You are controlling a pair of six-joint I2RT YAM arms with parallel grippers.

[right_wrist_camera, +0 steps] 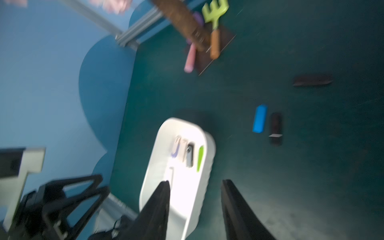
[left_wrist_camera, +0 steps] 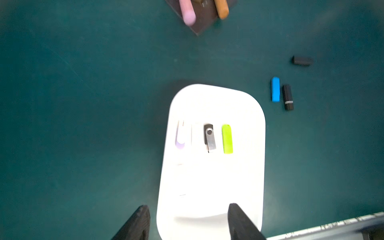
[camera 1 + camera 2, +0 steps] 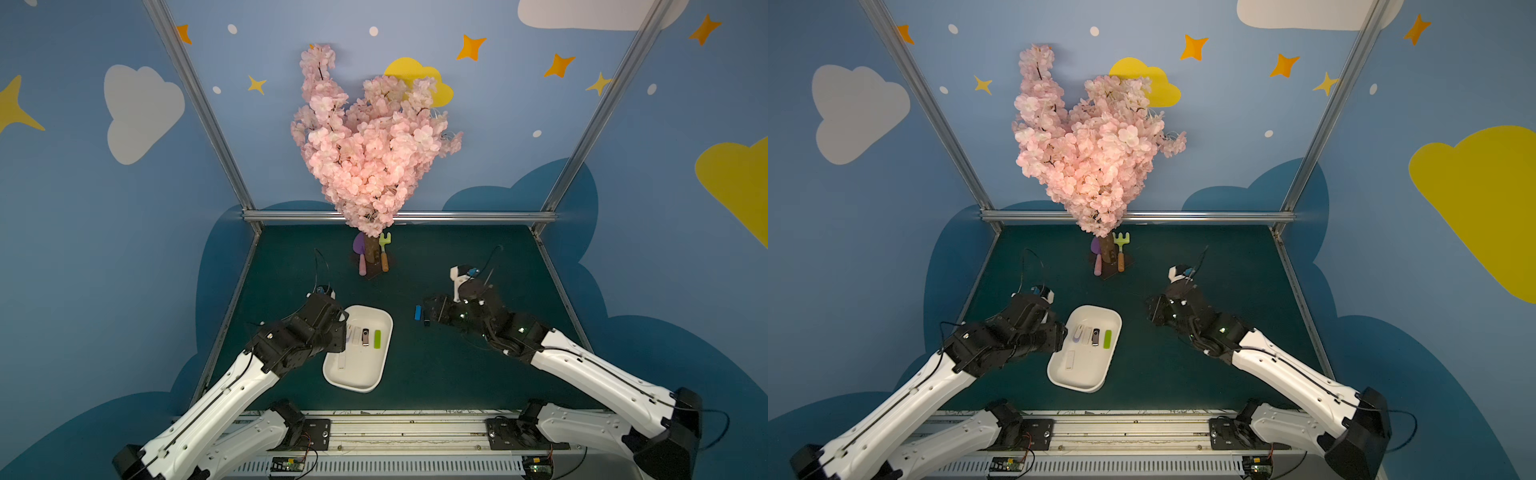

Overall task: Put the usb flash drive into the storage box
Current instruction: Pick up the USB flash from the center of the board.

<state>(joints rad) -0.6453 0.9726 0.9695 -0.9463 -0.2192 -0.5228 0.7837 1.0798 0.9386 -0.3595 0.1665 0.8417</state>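
The blue USB flash drive (image 2: 275, 89), flat on the surface (image 2: 83, 104), looked light, rigid and slick: best pinched across its long sides. The left gripper (image 2: 187, 205) and right gripper (image 1: 195, 181) stood spread, empty.

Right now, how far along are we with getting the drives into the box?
Done: the box already holds several drives, including a green drive and a swivel drive. In hand: nothing; the left end effector and right end effector are open and empty. Left: the blue drive, banded black drive and plain black drive lie on the mat outside the box.
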